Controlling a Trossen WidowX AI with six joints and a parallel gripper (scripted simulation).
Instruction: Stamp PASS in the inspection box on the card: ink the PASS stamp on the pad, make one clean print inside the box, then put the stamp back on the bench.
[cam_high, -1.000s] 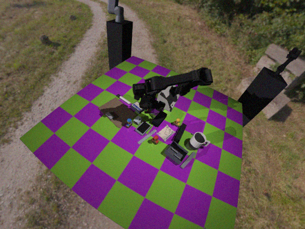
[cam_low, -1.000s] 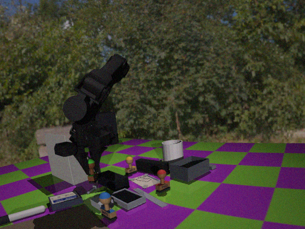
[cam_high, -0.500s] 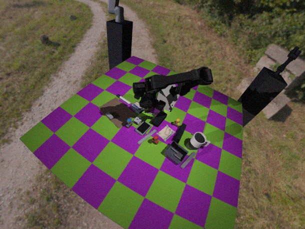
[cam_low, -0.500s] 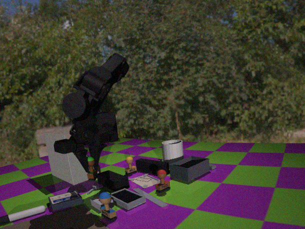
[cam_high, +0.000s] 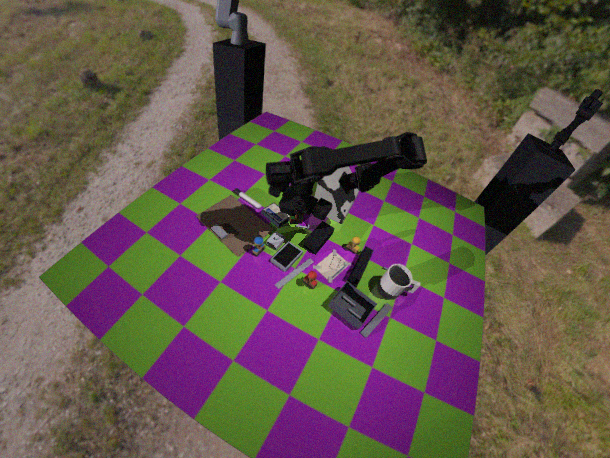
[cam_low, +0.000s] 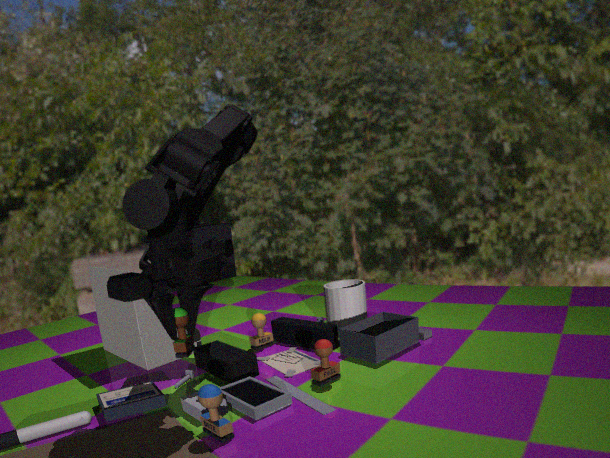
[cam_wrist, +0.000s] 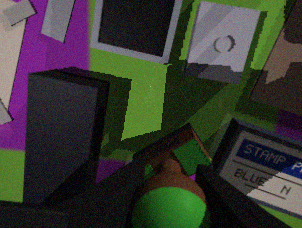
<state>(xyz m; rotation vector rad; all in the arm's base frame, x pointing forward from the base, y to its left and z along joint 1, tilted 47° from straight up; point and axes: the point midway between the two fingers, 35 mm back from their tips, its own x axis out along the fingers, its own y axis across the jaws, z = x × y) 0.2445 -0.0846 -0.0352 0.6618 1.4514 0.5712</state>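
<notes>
My gripper (cam_high: 302, 220) (cam_low: 182, 334) (cam_wrist: 170, 169) is shut on the green-knobbed stamp (cam_low: 181, 324) (cam_wrist: 170, 207), its wooden base pointing down. Its label is not legible, and its height above the table is unclear. The open ink pad (cam_high: 286, 256) (cam_low: 256, 392) (cam_wrist: 137, 25) has a dark surface in a grey frame. A light grey lid (cam_high: 275, 241) (cam_wrist: 212, 30) lies beside it. The card (cam_high: 330, 266) (cam_low: 284, 363) (cam_wrist: 9, 60) lies beyond the pad; its box outline is small, and no print can be made out.
A black block (cam_high: 317, 237) (cam_low: 225, 360) (cam_wrist: 62, 135) stands between stamp and card. Stamps with yellow (cam_low: 259, 320), red (cam_low: 324, 346) and blue (cam_low: 210, 393) knobs stand around. A box labelled STAMP (cam_low: 131, 400) (cam_wrist: 250, 170), a mug (cam_high: 395, 282), a grey tray (cam_low: 378, 342) and a white wedge (cam_low: 122, 325) also stand there.
</notes>
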